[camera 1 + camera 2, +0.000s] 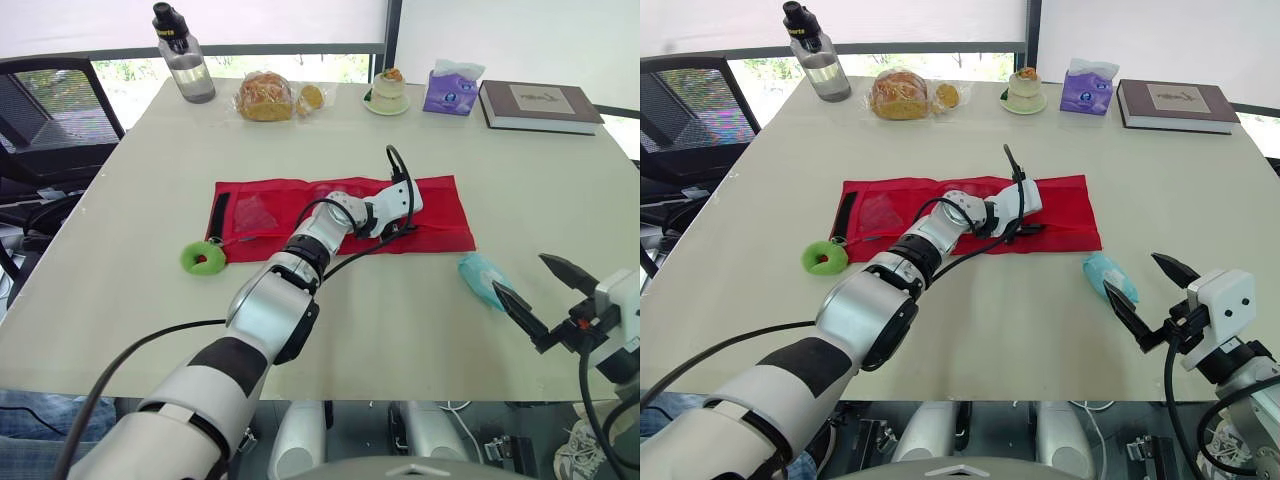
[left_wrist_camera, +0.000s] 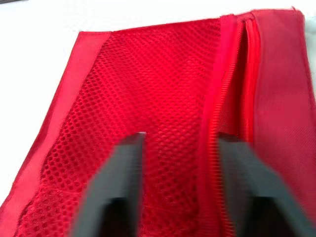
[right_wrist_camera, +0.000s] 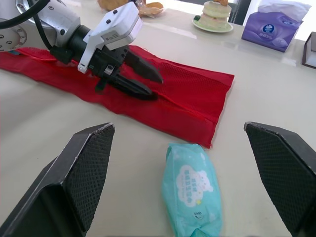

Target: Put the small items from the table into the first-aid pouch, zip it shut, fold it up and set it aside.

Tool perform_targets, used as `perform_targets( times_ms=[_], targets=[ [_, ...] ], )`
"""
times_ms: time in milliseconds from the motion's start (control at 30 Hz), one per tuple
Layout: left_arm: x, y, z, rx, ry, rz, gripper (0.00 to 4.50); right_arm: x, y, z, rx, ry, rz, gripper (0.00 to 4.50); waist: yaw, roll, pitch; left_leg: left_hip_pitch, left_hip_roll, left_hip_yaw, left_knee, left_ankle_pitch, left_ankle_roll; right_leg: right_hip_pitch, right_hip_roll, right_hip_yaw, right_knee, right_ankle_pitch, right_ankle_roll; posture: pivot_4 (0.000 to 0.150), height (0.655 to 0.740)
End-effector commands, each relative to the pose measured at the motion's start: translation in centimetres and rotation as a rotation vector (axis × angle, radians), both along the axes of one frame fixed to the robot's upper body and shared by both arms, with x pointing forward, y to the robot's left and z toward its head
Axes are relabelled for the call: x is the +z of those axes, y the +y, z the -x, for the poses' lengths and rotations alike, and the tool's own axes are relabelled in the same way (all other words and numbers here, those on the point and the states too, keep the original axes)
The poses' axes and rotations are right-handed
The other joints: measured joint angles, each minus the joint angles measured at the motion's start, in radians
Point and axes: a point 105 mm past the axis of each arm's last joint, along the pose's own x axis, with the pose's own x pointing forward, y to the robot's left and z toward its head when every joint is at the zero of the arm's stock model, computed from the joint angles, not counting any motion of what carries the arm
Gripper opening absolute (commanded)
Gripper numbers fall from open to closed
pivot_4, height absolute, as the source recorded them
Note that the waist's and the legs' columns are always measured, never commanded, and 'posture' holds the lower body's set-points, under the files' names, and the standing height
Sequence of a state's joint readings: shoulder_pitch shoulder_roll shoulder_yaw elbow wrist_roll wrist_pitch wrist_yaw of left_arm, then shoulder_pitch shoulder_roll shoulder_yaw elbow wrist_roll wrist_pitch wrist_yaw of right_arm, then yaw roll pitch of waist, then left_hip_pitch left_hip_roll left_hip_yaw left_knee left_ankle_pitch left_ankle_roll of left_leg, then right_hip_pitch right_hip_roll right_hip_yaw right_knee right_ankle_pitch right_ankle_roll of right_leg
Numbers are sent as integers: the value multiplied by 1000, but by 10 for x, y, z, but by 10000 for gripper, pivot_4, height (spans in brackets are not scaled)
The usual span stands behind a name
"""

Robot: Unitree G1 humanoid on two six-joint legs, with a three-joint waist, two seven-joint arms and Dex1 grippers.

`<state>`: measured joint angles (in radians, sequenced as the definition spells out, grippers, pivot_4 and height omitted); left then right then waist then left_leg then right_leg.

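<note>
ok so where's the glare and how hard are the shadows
Left eye view: window behind the bottle is blown out white, table evenly lit. Left wrist view: table beyond the pouch glares white. Right wrist view: soft, faint shadow under the wipes pack.

spread pincer [image 2: 180,142], red mesh pouch [image 2: 148,74] beneath

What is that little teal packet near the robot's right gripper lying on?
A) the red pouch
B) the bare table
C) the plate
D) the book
B: the teal packet lies on the bare table, just off the red pouch, ahead of the open right gripper.
</note>
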<state>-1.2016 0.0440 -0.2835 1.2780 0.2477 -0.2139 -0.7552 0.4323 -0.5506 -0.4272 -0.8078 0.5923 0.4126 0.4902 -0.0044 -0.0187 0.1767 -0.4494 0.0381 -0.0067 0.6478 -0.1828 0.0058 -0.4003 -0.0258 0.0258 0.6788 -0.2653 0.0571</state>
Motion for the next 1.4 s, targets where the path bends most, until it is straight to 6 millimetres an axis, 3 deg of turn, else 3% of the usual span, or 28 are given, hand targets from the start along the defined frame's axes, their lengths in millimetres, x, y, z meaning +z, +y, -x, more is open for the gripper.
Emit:
perform_targets(
  times_ms=[33, 67, 300, 700, 933, 1400],
  targets=[
    [17, -6, -2, -20, -55, 25, 2506, 10, 1, 1, -2, -46, 20, 45000, 0, 0, 0, 0, 0, 0, 0, 0, 0, 0, 0, 0, 0, 0, 0, 1500, 7400],
    [17, -6, -2, -22, -56, 27, 330, 10, 0, 1, -1, -45, 20, 45000, 0, 0, 0, 0, 0, 0, 0, 0, 0, 0, 0, 0, 0, 0, 0, 1500, 7400],
    [19, -6, 1, -54, -60, 44, 330, -1, -2, -2, 19, -4, 47, 45000, 0, 0, 0, 0, 0, 0, 0, 0, 0, 0, 0, 0, 0, 0, -1, 1500, 7400],
    [21, -10, 3, -65, -40, 77, 330, -56, -28, -21, 32, 212, 147, 45000, -1, 0, 0, 0, 0, 0, 0, 0, 0, 0, 0, 0, 0, 2, -3, 1500, 7400],
    [21, -11, 4, -67, -35, 93, 330, -73, -30, -36, 84, 273, 148, 45000, -1, 0, 0, 0, 0, 0, 0, 0, 0, 0, 0, 0, 0, 2, -4, 1500, 7400],
    [22, -14, 7, -82, -32, 105, 330, -69, -25, -42, 100, 219, 130, 45000, -1, 0, 0, 0, -1, 0, 0, 0, 0, 0, 0, 0, 0, 2, -3, 1500, 7400]
  ],
)
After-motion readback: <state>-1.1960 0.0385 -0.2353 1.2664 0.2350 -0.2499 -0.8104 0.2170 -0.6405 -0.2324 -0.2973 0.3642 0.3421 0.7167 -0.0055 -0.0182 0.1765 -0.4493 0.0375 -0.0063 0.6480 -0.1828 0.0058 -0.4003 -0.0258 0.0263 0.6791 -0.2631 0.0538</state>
